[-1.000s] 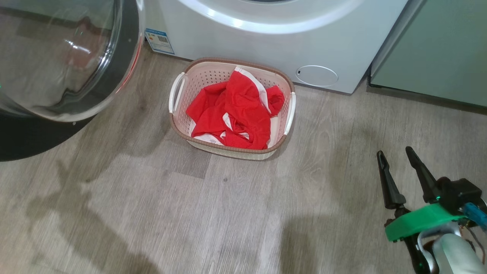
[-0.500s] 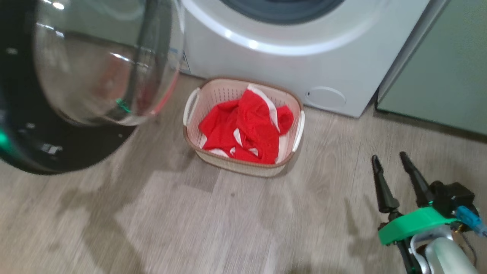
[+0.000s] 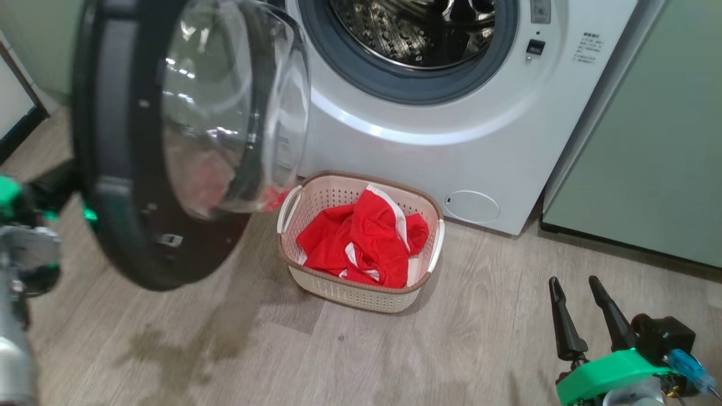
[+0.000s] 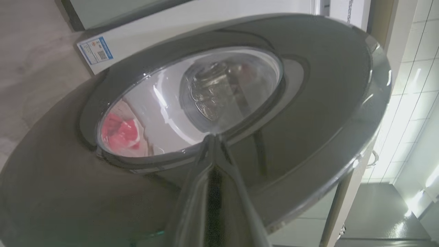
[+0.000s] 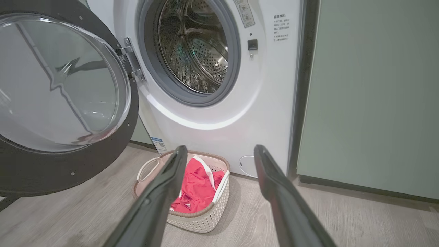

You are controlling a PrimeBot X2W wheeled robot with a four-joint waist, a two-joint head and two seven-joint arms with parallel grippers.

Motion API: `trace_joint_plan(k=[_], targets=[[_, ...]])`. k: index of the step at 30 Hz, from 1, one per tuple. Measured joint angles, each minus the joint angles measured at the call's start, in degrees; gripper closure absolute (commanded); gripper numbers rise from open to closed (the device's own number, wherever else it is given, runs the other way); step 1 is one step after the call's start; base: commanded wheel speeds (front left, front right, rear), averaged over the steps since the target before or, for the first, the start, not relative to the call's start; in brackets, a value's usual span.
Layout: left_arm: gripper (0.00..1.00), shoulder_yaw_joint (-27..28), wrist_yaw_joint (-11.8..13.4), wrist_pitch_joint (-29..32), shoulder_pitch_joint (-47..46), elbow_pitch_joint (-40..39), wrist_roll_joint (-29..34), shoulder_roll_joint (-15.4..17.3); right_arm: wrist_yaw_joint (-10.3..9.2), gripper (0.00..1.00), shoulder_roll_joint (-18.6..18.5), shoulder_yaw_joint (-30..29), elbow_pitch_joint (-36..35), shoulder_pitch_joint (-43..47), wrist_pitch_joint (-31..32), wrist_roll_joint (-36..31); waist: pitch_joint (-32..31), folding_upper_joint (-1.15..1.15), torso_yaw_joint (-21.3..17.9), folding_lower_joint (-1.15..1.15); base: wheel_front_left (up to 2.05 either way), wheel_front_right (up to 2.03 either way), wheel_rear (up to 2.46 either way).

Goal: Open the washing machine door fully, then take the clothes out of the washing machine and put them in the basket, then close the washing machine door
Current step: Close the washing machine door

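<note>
The washing machine door (image 3: pixel 113 225) stands swung out to the left of the white washing machine (image 3: pixel 451 163), glass bowl facing the drum. The steel drum (image 3: pixel 417 34) shows no fabric. The red clothes (image 3: pixel 366 242) lie bunched in the cream basket (image 3: pixel 361 296) on the floor in front of the machine. In the left wrist view my left gripper (image 4: pixel 213 136) is shut, its tips against the door's (image 4: pixel 308 103) outer black face at the window's rim. My right gripper (image 3: pixel 572 280) hangs open and holds nothing at the lower right, well right of the basket (image 5: pixel 202 219).
A pale green cabinet (image 3: pixel 648 141) stands right of the machine. My left arm (image 3: pixel 22 254) is at the far left behind the door. Bare wood floor (image 3: pixel 225 349) lies in front of the basket. A round service flap (image 3: pixel 471 206) sits low on the machine.
The head camera has tilted up, bringing the drum and my left arm into view. The door appears swung a little toward the machine. The right gripper stays open, low at the right.
</note>
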Motion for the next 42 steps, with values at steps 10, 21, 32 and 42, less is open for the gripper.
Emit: trace_joint_plan(k=[10, 21, 32, 42], targets=[[1.00, -4.3, 4.7, 1.9, 7.6, -12.5, 0.2, -8.1, 0.00, 0.00, 0.8, -0.6, 0.0, 0.0, 0.0, 0.0, -0.8, 0.00, -2.2, 0.00, 0.00, 0.00, 0.00], [1.00, -10.0, 3.6, -1.4, 8.8, -14.2, 2.2, -14.4, 0.00, 0.00, 0.6, -0.4, 0.0, 0.0, 0.0, 0.0, -0.1, 0.00, -8.3, 0.00, 0.00, 0.00, 0.00], [1.00, -10.8, 1.1, -11.8, 5.4, -5.1, 3.7, -15.2, 0.00, 0.00, -0.1, 0.3, 0.0, -0.6, 0.0, 0.0, 1.3, 0.00, -18.2, 0.00, 0.00, 0.00, 0.00], [1.00, -11.0, -1.7, -18.4, 1.1, 3.8, 5.1, -15.4, 0.00, 0.00, -0.1, 0.7, -0.1, -1.3, 0.0, 0.0, 2.3, 0.00, -26.8, 0.00, 0.00, 0.00, 0.00]])
